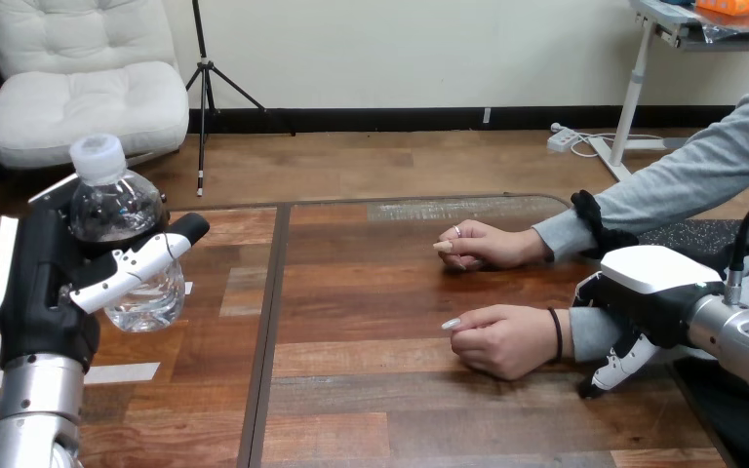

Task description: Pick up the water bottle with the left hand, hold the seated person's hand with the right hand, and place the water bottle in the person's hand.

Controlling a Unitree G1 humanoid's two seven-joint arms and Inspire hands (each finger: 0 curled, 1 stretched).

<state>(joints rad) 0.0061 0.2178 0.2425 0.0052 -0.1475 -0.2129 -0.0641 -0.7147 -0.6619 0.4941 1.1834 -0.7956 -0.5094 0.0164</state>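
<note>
**A:** Start at the left of the frame. What has the left hand got?

**B:** The left hand is closed round the water bottle, one finger wrapped across its front, cap upward. The bottle looks lifted clear of the counter, so I'd judge the pick-up done.

**A:** And right of centre?

**B:** Two hands rest on the counter, both loosely curled with palms down: the person's upper hand, and a little apart below it the person's lower hand. Neither is turned up to receive anything.

**A:** Far right?

**B:** The right hand sits over the sleeve just behind the lower hand's wrist. Whether it has closed on that forearm or only lies against it, I cannot tell.

**A:** So which step?

**B:** The second, I'd say — taking the person's hand. The next move calls for a sure, gentle hold there. Then the bottle, well apart at the left, must cross rightward — and that curled hand must open to take it.
</note>
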